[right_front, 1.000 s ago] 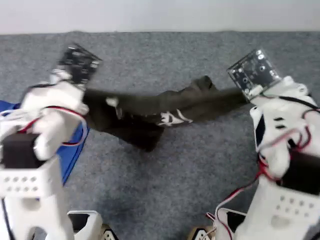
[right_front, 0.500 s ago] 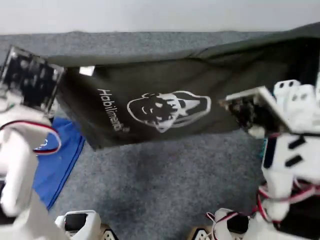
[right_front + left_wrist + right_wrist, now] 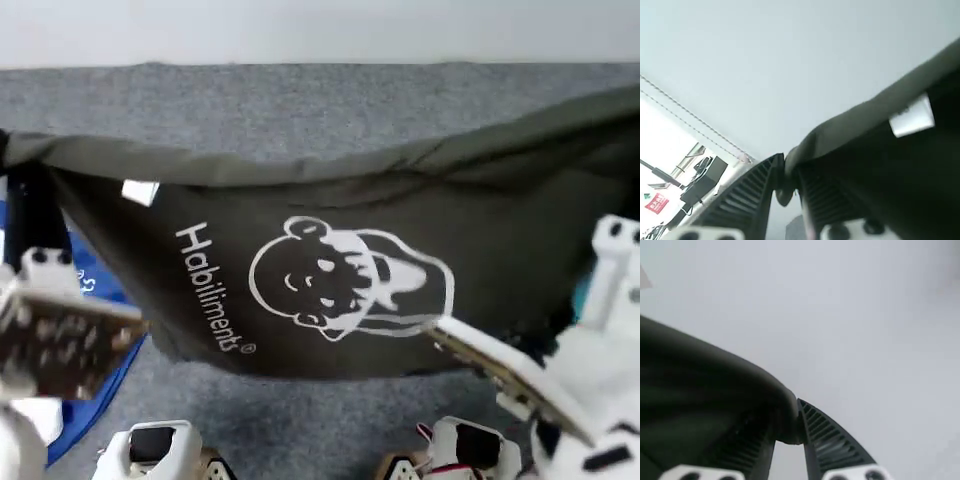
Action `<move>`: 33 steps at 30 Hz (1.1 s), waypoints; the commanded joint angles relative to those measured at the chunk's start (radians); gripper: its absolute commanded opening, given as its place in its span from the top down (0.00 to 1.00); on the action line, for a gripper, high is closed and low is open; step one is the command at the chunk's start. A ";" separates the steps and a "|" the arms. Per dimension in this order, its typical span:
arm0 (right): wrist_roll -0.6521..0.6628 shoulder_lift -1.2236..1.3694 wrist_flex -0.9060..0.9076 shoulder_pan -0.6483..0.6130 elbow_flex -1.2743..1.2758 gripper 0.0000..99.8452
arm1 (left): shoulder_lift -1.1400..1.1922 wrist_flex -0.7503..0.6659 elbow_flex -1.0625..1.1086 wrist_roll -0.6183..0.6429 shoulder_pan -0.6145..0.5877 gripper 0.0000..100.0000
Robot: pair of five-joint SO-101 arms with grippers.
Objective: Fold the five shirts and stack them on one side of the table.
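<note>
Now dark shirt (image 3: 340,290) spread wide, top corners pinched in both jaws, hem prob. off table (image 3: 300,100).

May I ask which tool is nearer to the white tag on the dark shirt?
Left. The left tool pinches the dark shirt at its top edge, close to the white tag; the right tool grips the opposite end, far from it.

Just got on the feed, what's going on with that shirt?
Both arms hold one dark olive T-shirt with a white cartoon print, spread in the air between them above the grey felt table. The left gripper is clamped on the edge near the white label, the right gripper on the opposite edge. A blue shirt lies underneath.
</note>
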 commanded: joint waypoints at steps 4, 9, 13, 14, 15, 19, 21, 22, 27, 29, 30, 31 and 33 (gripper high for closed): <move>0.008 -0.056 0.116 0.076 -0.083 0.99 | 0.000 0.049 -0.119 -0.006 -0.015 0.99; 0.009 -0.073 0.182 0.076 -0.014 0.99 | 0.006 0.049 0.007 -0.008 -0.014 0.99; 0.009 -0.074 0.153 0.076 0.150 0.99 | 0.011 0.026 0.260 -0.008 -0.009 0.99; 0.009 -0.074 0.127 0.064 0.204 0.99 | 0.009 0.003 0.335 -0.008 -0.009 0.99; 0.011 -0.074 0.094 0.044 0.258 0.99 | 0.008 -0.026 0.404 -0.008 -0.009 0.99; 0.072 -0.074 -0.042 -0.035 0.496 0.99 | 0.009 -0.215 0.661 -0.008 -0.012 0.99; 0.080 -0.074 -0.139 -0.079 0.620 0.99 | 0.011 -0.350 0.785 -0.008 -0.012 0.99; 0.080 -0.074 -0.191 -0.090 0.681 0.99 | 0.012 -0.422 0.852 -0.008 -0.012 0.99; 0.106 -0.042 -0.466 -0.137 0.961 0.99 | 0.012 -0.802 1.171 -0.008 -0.009 0.99; 0.114 0.001 -0.568 -0.137 1.031 0.99 | 0.017 -0.936 1.262 -0.008 -0.008 0.99; 0.114 0.030 -0.619 -0.137 1.056 0.99 | 0.029 -0.988 1.294 -0.008 -0.008 0.99; 0.114 0.061 -0.665 -0.137 1.069 0.99 | 0.049 -1.025 1.311 -0.008 -0.008 0.99; 0.112 0.130 -0.733 -0.137 1.074 0.99 | 0.104 -1.045 1.308 -0.008 -0.008 0.99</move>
